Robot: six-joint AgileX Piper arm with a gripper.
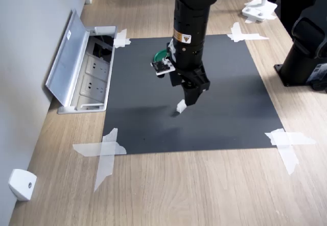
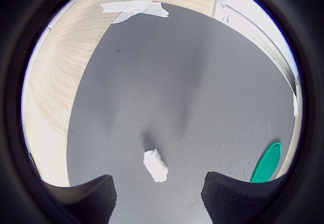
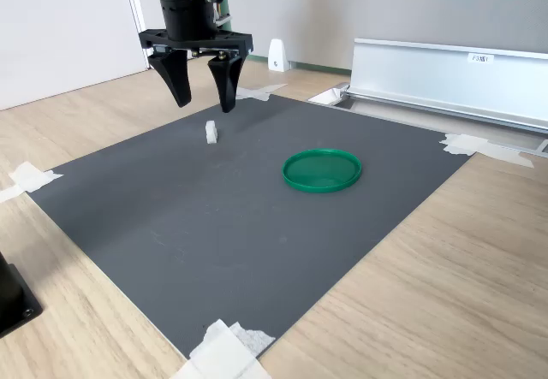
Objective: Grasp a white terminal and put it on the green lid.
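Near the upper left of the second exterior view, the gripper (image 3: 202, 101) hangs above the dark mat (image 3: 257, 216) with its jaws spread apart and nothing between them. The white terminal (image 3: 211, 132) lies on the mat just below the fingertips, apart from them. In the wrist view the white terminal (image 2: 155, 165) sits between the two finger pads (image 2: 93, 196), a little nearer one of them, lying at a slant. The step in hand looks like the approach before the grasp: the next move calls for a straight descent until the pads flank the piece, perhaps a small sideways correction to centre it, then closing. The green lid (image 3: 322, 170) rests flat on the mat at centre frame in the second exterior view, well apart from the terminal and bare; in the first exterior view the green lid (image 1: 160, 55) is mostly hidden behind the arm.
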